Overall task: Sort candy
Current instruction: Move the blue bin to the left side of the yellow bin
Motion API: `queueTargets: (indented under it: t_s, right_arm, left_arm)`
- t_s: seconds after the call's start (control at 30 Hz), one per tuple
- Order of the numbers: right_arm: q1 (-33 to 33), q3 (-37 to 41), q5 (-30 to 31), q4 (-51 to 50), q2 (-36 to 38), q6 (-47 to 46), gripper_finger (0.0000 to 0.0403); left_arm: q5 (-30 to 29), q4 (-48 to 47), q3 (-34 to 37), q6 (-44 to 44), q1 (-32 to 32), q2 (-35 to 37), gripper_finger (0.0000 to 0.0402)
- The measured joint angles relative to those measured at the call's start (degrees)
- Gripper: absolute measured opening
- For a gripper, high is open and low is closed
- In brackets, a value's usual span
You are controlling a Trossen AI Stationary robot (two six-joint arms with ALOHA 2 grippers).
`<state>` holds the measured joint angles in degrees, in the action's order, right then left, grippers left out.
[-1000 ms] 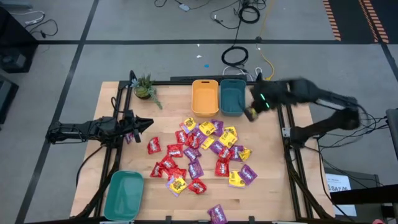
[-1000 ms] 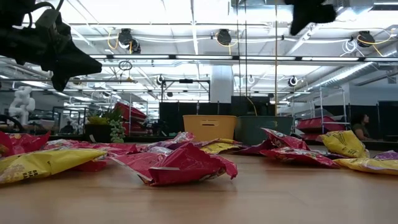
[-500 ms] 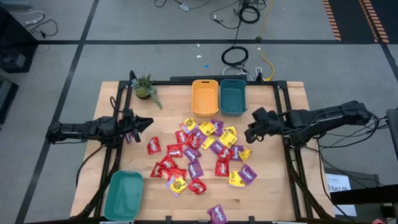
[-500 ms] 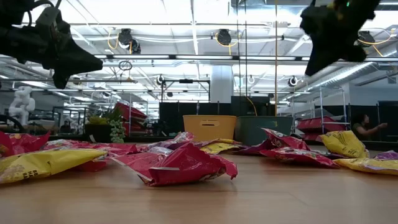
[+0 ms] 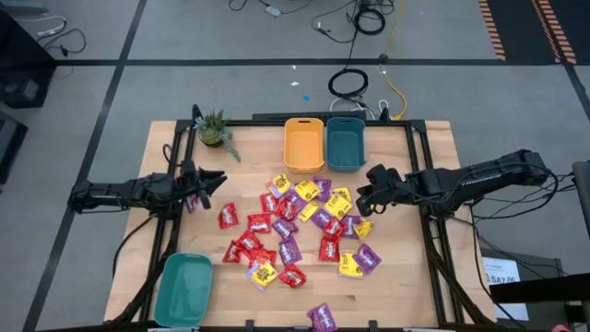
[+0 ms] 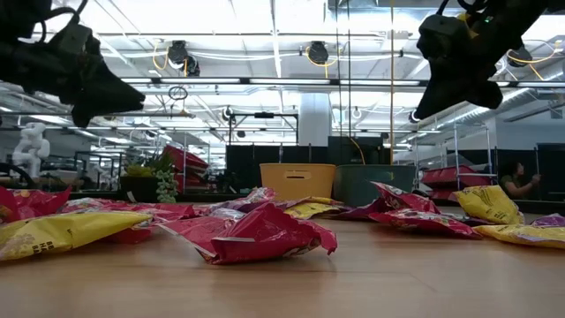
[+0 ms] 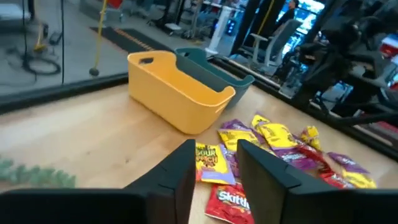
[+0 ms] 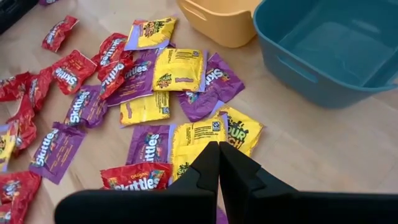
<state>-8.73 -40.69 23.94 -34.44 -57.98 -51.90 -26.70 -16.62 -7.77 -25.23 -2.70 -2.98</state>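
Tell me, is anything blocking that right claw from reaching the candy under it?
Nothing visible does. The right gripper, fingers shut, hangs over the yellow packets at the pile's near edge, with only open air between. The teal bin stands off to the side.

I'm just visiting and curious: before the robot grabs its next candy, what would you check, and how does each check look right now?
1. Right gripper above the candy pile: ok, over its right edge.
2. Right gripper open for a grab: not ok, fingers shut together.
3. Right gripper empty: ok, nothing between the fingers.
4. Teal bin ready: ok, looks empty.
5. Orange bin upright beside it: ok.
6. Left gripper out of the way: ok, at the table's left edge, fingers apart, holding nothing.
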Motion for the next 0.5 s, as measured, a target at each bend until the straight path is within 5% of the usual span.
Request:
queueTargets:
  t_s: [0.23,0.5]
  right_arm:
    - [0.0,0.0,0.0,0.0,0.0,1.0,0.0002]
    - [0.0,0.0,0.0,0.0,0.0,6.6,0.0002]
  left_arm:
    - [2.9,0.5,0.0,-12.1,0.0,0.0,0.0134]
    - [-1.2,3.8,-5.8,-10.0,0.0,-2.7,0.0127]
